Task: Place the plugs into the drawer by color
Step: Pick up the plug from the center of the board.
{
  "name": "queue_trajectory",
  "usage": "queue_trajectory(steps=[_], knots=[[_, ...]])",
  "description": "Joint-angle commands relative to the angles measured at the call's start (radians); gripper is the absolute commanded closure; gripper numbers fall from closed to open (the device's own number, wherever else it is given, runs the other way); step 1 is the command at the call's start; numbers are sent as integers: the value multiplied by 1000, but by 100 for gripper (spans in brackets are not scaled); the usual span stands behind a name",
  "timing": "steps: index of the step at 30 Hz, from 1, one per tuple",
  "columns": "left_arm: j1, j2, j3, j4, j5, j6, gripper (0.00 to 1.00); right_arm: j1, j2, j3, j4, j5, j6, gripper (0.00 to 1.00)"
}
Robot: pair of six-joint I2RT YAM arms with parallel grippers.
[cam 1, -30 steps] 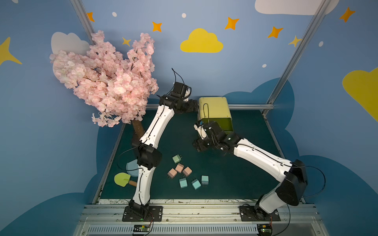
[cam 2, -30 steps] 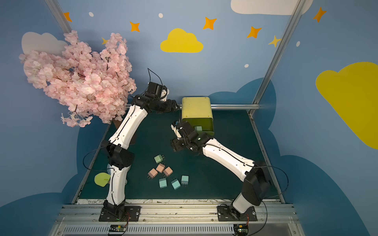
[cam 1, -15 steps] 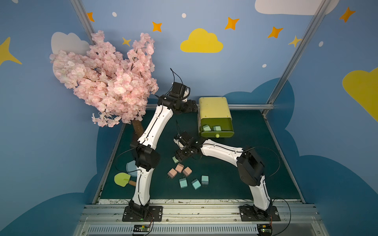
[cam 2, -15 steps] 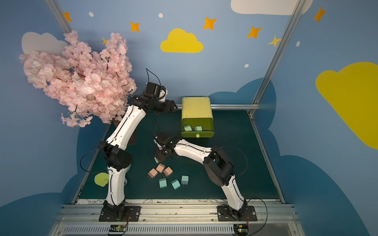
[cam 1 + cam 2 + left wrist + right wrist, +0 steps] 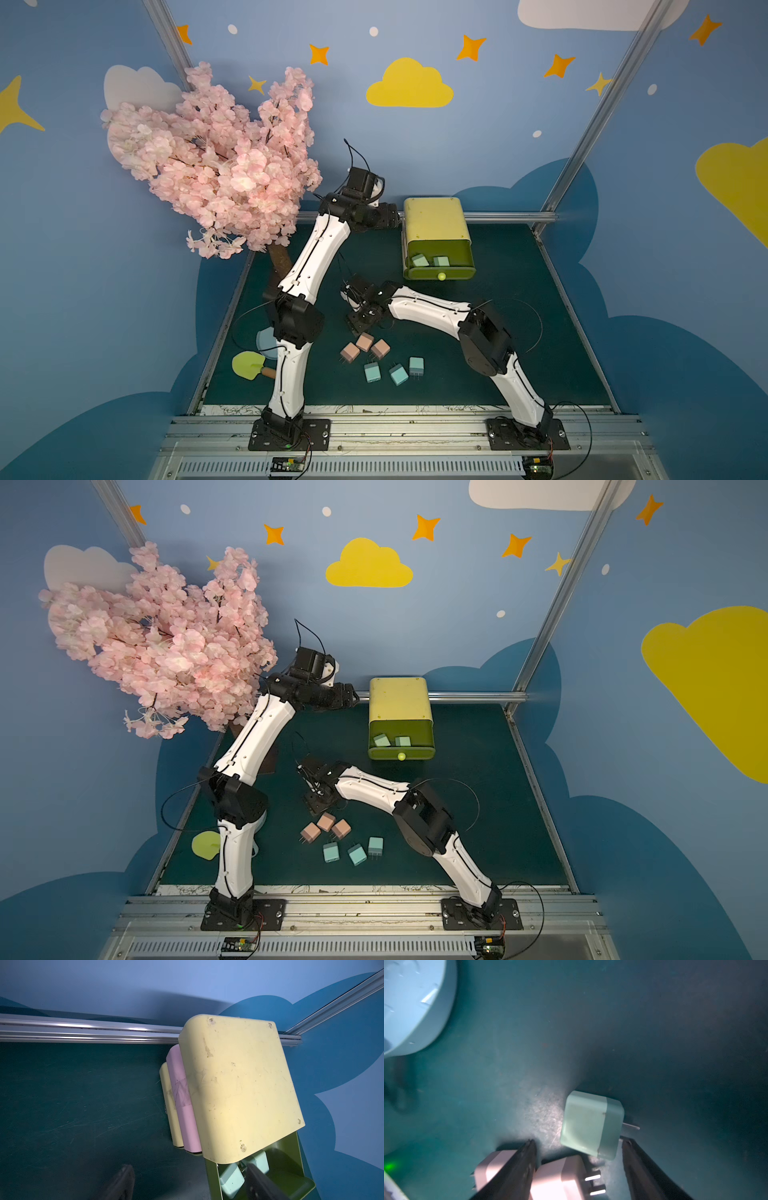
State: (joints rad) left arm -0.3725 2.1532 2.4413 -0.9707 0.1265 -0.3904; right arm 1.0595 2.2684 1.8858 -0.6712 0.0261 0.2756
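Right claw [image 5: 579, 1140] apart, green plug [image 5: 589, 1124] between | plug hidden in both top views | left claw [image 5: 189, 1165] apart, cropped

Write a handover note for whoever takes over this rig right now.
Left gripper: open, empty, beside the drawer cabinet.
Right gripper: open, low over the third pale green plug, not gripping it.
Done: two pale green plugs lie in the open top drawer.
Left: that green plug, then three peach-pink plugs and three light blue plugs, all loose on the mat.
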Motion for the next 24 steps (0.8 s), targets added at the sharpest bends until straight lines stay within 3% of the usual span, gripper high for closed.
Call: queue_trajectory(steps=[1,18,24], knots=[[5,-36,-5,15,6,3,14,13,24,45,-65,39,-12,30],[4,-36,-7,15,12,2,14,30,125,155,-133,123,-33,30],[5,-35,-7,15,10,1,14,33,138,170,-151,150,-35,39]])
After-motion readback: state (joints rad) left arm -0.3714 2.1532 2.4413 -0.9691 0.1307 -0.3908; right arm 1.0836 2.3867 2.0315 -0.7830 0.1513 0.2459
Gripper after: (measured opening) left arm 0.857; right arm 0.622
